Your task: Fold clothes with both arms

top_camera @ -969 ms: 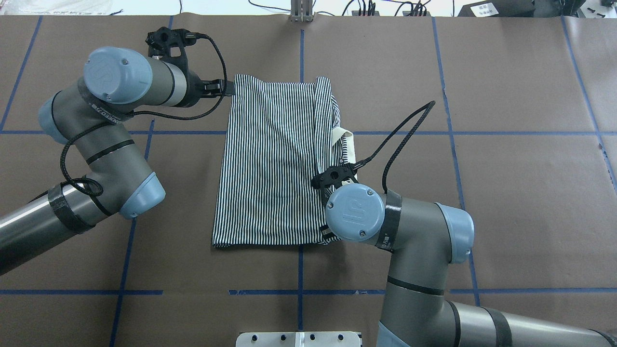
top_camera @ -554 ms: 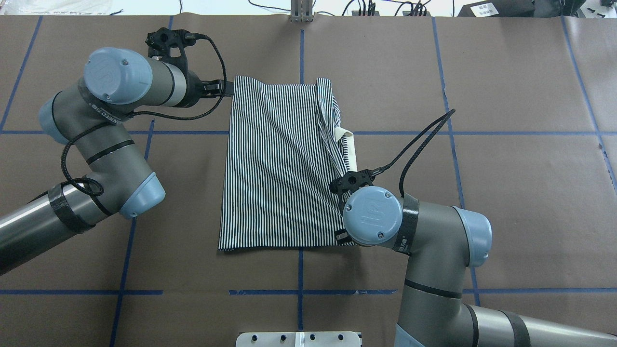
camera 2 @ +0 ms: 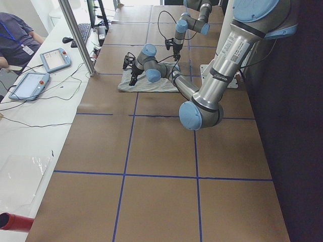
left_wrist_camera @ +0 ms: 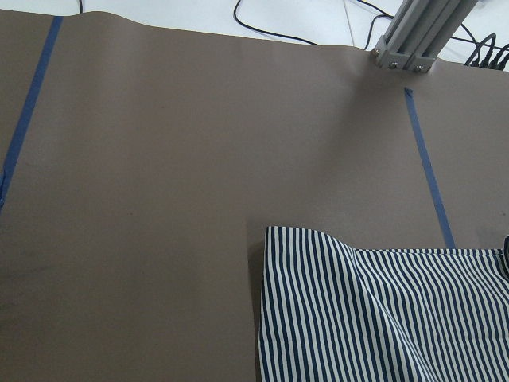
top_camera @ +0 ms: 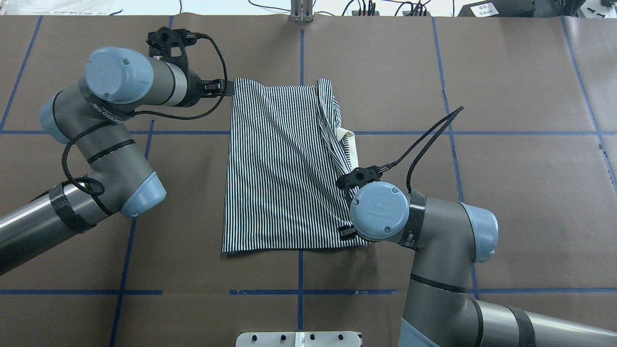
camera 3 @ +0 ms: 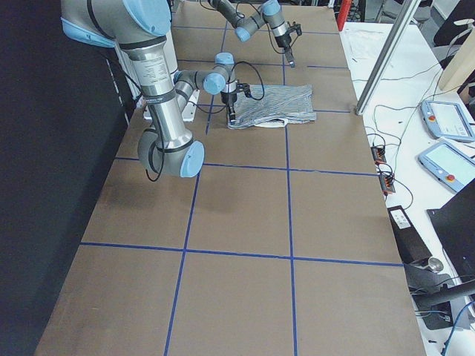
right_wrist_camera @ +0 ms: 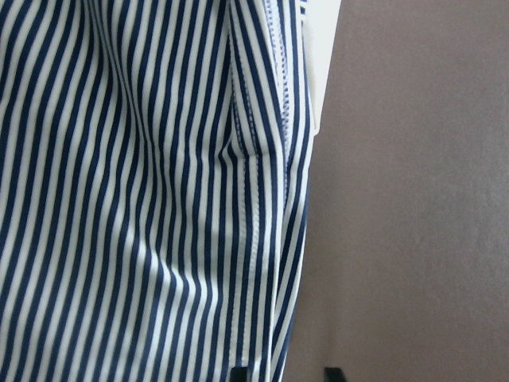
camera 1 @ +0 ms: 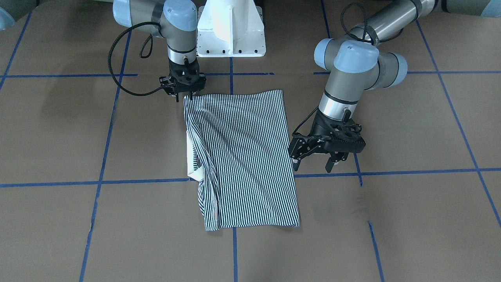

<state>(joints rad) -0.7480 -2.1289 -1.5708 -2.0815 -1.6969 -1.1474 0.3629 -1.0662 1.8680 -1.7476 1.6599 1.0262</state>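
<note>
Legibly, only a moulded mark that looks like "UR" shows on the blue joint cap of the right arm. The printed bands on both wrists are too small to read. One striped polo shirt lies folded lengthwise in the middle of the bench, its cream collar poking out on the robot's right side. The right fingers are letting go of the shirt's near right corner, which that joint cap hides from overhead. On the left arm, the left fingers are spread wide, holding nothing, raised near the shirt's far left corner. Around stand a white pedestal, an aluminium post and blue tape lines. A side table carries a control tablet, a second tablet and a keyboard, beside one seated person. There are two arms.
</note>
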